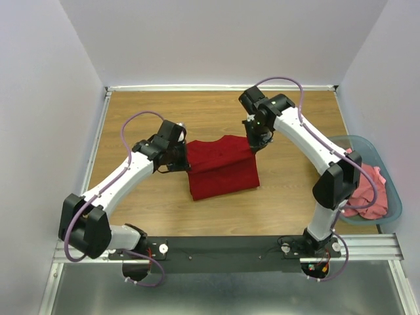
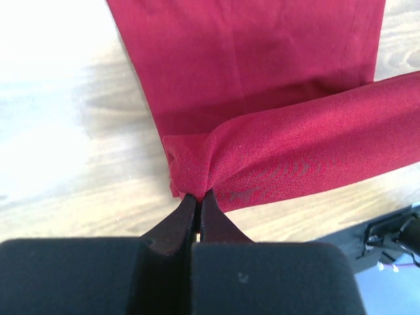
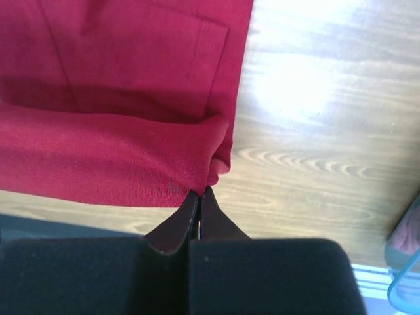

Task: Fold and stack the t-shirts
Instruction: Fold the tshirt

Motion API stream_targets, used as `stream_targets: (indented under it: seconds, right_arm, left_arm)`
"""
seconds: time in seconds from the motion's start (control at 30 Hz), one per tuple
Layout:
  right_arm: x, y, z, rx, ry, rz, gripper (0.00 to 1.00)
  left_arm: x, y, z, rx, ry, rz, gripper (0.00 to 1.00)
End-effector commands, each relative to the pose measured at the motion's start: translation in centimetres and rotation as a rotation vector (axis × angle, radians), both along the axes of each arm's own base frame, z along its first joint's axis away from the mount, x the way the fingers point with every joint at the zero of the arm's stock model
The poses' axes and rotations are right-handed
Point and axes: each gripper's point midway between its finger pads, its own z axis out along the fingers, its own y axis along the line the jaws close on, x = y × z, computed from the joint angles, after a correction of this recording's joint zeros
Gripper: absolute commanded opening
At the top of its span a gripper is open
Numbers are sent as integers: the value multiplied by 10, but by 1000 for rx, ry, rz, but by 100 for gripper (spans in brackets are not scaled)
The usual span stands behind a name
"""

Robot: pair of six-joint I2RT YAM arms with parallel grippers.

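Observation:
A dark red t-shirt (image 1: 220, 167) lies partly folded on the middle of the wooden table, its near edge lifted off the surface. My left gripper (image 1: 184, 157) is shut on the shirt's near left corner; the left wrist view shows the cloth (image 2: 275, 92) bunched at the closed fingertips (image 2: 199, 195). On the opposite side my right gripper (image 1: 254, 146) is shut on the near right corner, and the fabric (image 3: 118, 98) is pinched at its tips (image 3: 201, 191). Salmon-pink t-shirts (image 1: 369, 190) lie crumpled in the basket on the right.
A grey-blue plastic basket (image 1: 388, 172) stands at the table's right edge beside the right arm; its rim (image 3: 405, 275) shows in the right wrist view. White walls enclose the table on three sides. A black rail (image 1: 223, 252) runs along the near edge.

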Motion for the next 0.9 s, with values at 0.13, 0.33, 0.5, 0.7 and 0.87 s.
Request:
stream_targets:
  seconds: [0.13, 0.33, 0.5, 0.7, 0.87]
  right_arm:
    - [47, -18, -14, -79, -65, -11, 1]
    - [72, -17, -24, -88, -82, -12, 1]
    - [86, -15, -42, -92, -72, -10, 1]
    - [100, -16, -71, -100, -62, -22, 1]
    - [107, -23, -94, -103, -54, -62, 1]
  left_arm:
    - [29, 9, -18, 44, -12, -12, 0]
    - [49, 15, -24, 59, -22, 10, 0]
    - [62, 20, -32, 70, -23, 30, 0]
    - [77, 23, -53, 86, -14, 44, 0]
    - [98, 25, -58, 108, -45, 67, 0]
